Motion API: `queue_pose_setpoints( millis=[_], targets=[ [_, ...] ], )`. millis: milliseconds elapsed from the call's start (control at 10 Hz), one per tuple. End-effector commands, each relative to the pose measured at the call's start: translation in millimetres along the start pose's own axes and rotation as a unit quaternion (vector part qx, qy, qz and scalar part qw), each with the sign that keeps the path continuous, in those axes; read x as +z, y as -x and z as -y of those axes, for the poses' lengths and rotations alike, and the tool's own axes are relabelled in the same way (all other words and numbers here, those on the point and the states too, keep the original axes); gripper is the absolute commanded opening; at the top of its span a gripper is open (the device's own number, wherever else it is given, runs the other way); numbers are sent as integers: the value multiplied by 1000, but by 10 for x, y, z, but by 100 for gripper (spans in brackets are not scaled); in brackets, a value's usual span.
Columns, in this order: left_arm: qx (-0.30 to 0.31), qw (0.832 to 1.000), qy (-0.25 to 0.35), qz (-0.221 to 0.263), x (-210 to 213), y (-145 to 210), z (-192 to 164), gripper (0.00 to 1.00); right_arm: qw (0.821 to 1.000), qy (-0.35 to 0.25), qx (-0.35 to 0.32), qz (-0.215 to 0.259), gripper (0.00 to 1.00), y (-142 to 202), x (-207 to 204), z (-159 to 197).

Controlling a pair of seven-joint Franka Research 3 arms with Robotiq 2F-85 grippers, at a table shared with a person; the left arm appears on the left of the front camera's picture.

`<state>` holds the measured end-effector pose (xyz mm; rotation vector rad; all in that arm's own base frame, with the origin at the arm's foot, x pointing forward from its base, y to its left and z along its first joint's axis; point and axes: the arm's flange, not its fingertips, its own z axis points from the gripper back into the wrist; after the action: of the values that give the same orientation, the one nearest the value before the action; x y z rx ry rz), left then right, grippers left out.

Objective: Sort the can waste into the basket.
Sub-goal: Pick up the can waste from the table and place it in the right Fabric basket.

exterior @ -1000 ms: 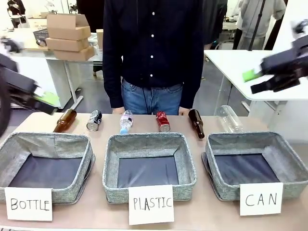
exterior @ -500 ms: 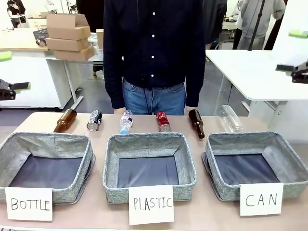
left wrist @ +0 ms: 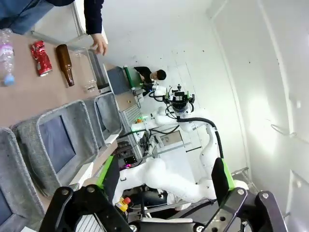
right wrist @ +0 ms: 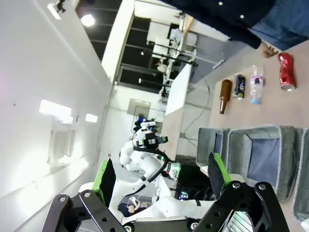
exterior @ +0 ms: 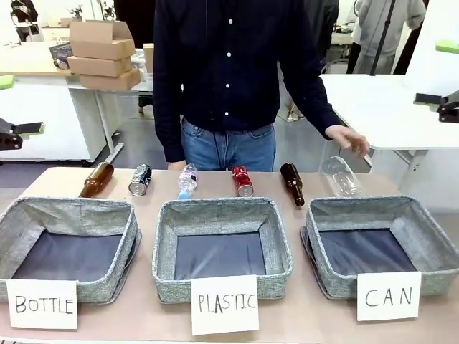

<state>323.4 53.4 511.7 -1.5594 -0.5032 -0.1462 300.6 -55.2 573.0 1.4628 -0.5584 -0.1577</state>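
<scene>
Landmark = PLASTIC basket (exterior: 166, 244), mid-table.

Left gripper (exterior: 25, 105): raised off the table, high and far left of the landmark, jaws spread wide, nothing between them. The left wrist view agrees, with only air between the green pads (left wrist: 103, 172).
Right gripper (exterior: 437, 72): raised high and far right of the landmark, jaws spread wide, nothing held. Same in the right wrist view.

Near edge: PLASTIC sign (exterior: 224, 304) leans on the landmark's front wall. CAN sign (exterior: 388, 295) is to its right, BOTTLE sign (exterior: 41, 304) to its left.
CAN basket (exterior: 358, 204) stands just right of the landmark with nothing in it. BOTTLE basket (exterior: 72, 208) stands just left.

Row lying on the table (exterior: 308, 319) beyond the landmark's far rim:
- red can (exterior: 242, 180) past its far right part
- dark can (exterior: 140, 179) past its far left corner
- small clear bottle (exterior: 187, 180) between the two cans
- brown bottle (exterior: 292, 183) right of the red can
- large clear bottle (exterior: 341, 175) further right, behind the CAN basket
- second brown bottle (exterior: 97, 179) left of the dark can

Both cans sit outside the CAN basket.

Behind the row: a person's hand (exterior: 349, 140) hovers above the large clear bottle, not touching it.
</scene>
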Motion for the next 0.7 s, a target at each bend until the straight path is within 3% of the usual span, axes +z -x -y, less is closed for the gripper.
queue_pose_setpoints(
  millis=[0, 500, 600],
  targets=[
    [-12, 1000, 10, 6, 2, -22, -24, 100, 1000, -9, 14, 7, 100, -46, -34, 32],
    [1, 1000, -4, 2, 19, 1, -26, 100, 1000, -9, 14, 7, 100, -46, -34, 32],
    [9, 990, -143, -10, -237, -289, -75, 100, 1000, -9, 14, 7, 100, -46, -34, 32]
  ],
)
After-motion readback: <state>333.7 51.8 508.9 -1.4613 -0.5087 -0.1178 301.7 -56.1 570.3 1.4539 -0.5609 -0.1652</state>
